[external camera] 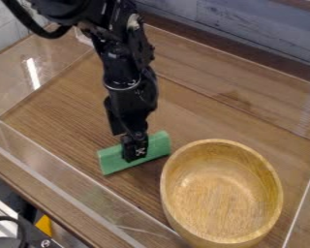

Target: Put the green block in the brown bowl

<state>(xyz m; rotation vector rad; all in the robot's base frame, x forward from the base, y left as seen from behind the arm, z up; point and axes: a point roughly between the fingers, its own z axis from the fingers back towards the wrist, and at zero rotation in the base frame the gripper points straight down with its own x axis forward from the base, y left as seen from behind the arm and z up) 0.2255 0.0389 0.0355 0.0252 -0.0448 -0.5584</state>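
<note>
The green block [115,160] lies flat on the wooden table, just left of the brown bowl [224,192], which stands empty at the front right. My gripper [133,145] points straight down over the block's middle, its black fingers [136,147] low at the block and covering part of it. The jaws stand open and the block still rests on the table. I cannot tell whether the fingers touch the block.
A clear plastic wall [67,194] runs along the table's front and left edges. A light wooden backboard [248,29] closes off the far side. Bare tabletop [235,107] stretches behind the bowl.
</note>
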